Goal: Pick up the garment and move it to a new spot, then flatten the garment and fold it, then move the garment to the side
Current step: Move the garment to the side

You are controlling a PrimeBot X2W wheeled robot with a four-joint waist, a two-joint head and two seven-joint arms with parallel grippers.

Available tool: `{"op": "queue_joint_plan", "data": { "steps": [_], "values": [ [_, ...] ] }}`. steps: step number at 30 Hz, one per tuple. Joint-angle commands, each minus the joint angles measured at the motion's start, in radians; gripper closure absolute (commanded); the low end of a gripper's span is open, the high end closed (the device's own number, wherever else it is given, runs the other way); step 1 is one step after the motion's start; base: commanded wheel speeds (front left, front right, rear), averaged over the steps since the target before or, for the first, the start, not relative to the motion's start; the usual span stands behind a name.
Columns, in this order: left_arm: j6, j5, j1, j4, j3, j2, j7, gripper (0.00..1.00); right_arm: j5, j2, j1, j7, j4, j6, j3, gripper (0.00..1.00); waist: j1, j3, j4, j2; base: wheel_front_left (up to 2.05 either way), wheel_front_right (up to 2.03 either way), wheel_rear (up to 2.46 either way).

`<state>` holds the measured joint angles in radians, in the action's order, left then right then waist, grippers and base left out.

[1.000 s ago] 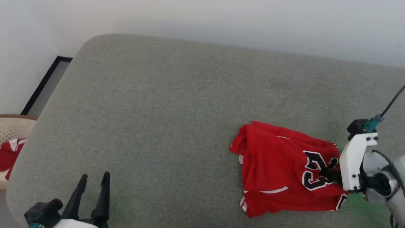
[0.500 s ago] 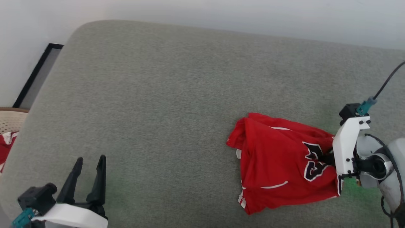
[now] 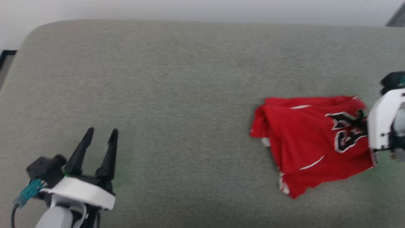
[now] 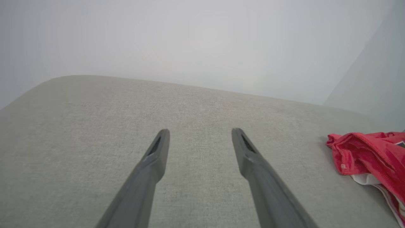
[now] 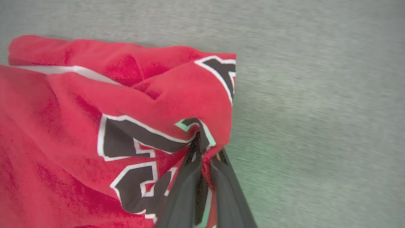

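The garment (image 3: 311, 139), a red jersey with black white-outlined number, lies bunched on the grey cushion (image 3: 177, 82) at the right. My right gripper (image 3: 367, 128) is at its right edge, mostly hidden behind its white wrist. In the right wrist view that gripper (image 5: 207, 148) is shut on a pinch of the garment (image 5: 95, 120) by the number. My left gripper (image 3: 101, 133) stands open over bare cushion at the lower left, far from the garment. In the left wrist view its fingers (image 4: 158, 152) are spread apart and the garment (image 4: 367, 155) shows at the right edge.
The grey cushion's (image 4: 190, 107) rounded far edge meets a pale wall (image 3: 202, 9). A dark frame (image 3: 4, 60) on the floor shows at the far left past the cushion's corner. Wide bare cushion lies between my two grippers.
The head camera has turned, shifting the whole picture; the basket at the left has left view. My right gripper has closed on the garment and the garment's right edge is pulled more to the right.
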<state>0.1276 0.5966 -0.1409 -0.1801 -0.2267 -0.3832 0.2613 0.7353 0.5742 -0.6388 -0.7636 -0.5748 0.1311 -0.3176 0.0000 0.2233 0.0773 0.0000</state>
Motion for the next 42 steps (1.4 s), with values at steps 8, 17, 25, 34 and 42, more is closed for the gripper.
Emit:
{"op": "queue_joint_plan", "data": {
  "steps": [8,17,25,34,42],
  "values": [
    [0.003,-0.009,-0.11,0.005,-0.089,-0.001,0.005,0.0,-0.099,0.055,-0.047,0.075,0.033,-0.001,0.059,1.0,0.0,0.041,-0.101,0.0,0.0,0.0,0.0],
    [0.003,-0.013,-0.211,0.016,-0.202,-0.011,0.005,0.0,-0.255,0.07,-0.101,0.194,0.028,-0.001,0.144,1.0,0.0,0.097,-0.193,0.0,0.0,0.0,0.0],
    [0.003,-0.005,-0.299,0.028,-0.284,-0.024,0.005,0.0,-0.392,0.081,-0.159,0.299,-0.005,-0.001,0.208,1.0,0.0,0.156,-0.241,0.0,0.0,0.0,0.0],
    [0.003,0.006,-0.395,0.032,-0.358,-0.025,0.005,0.0,-0.592,0.079,-0.233,0.419,-0.107,-0.001,0.31,1.0,0.0,0.226,-0.243,0.0,0.0,0.0,0.0],
    [0.003,0.019,-0.447,0.037,-0.406,-0.031,0.005,0.0,-0.79,0.018,-0.279,0.495,-0.231,-0.001,0.474,1.0,0.0,0.269,-0.225,0.0,0.0,0.0,0.0]
  ]
}}
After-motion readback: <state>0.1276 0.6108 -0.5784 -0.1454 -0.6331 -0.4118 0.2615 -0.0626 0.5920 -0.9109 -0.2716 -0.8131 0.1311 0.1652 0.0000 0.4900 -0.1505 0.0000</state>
